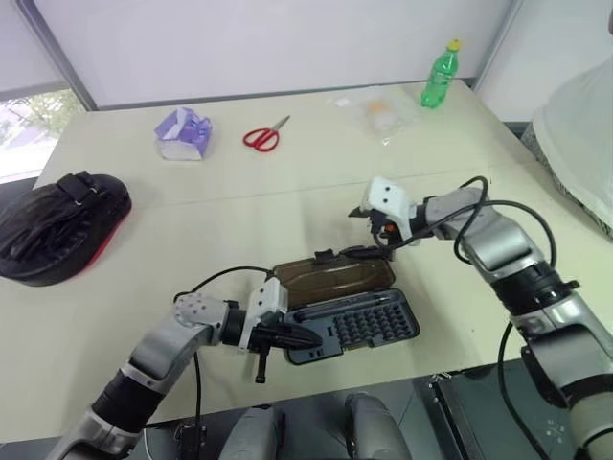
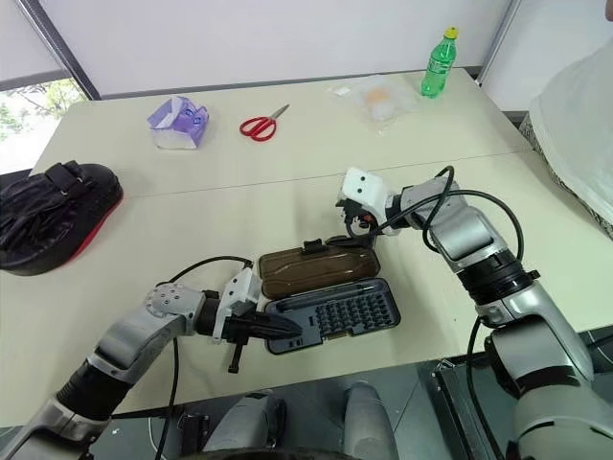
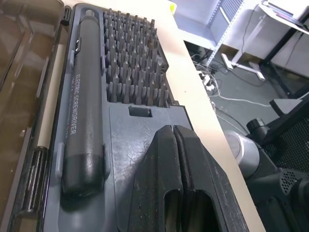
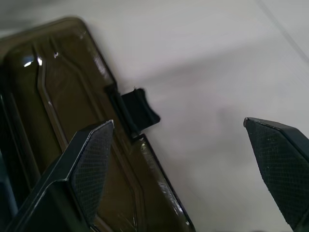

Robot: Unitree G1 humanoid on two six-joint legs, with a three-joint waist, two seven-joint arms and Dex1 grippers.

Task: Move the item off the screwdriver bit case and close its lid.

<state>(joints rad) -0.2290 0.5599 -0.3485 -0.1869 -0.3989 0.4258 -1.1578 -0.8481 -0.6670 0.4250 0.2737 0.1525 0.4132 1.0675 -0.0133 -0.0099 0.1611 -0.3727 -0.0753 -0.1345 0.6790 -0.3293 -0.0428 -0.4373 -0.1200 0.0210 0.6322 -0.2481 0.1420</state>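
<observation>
Head view: focus mitt (image 1: 53, 225) lies far left on the counter (image 1: 192, 249), well apart from the open screwdriver bit case (image 1: 359, 321).
Left wrist view: left hand (image 3: 175, 140) pressed shut, resting on grey tray.
Right wrist view: right hand (image 4: 181, 140) spread wide above the lid (image 4: 58, 111), by its latch tab (image 4: 140, 108).

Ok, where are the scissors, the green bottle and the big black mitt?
scissors (image 1: 261, 138), left eye view, on the red handles.
green bottle (image 1: 440, 77), left eye view, on its body.
black mitt (image 1: 56, 225), left eye view, on the padded top.
</observation>
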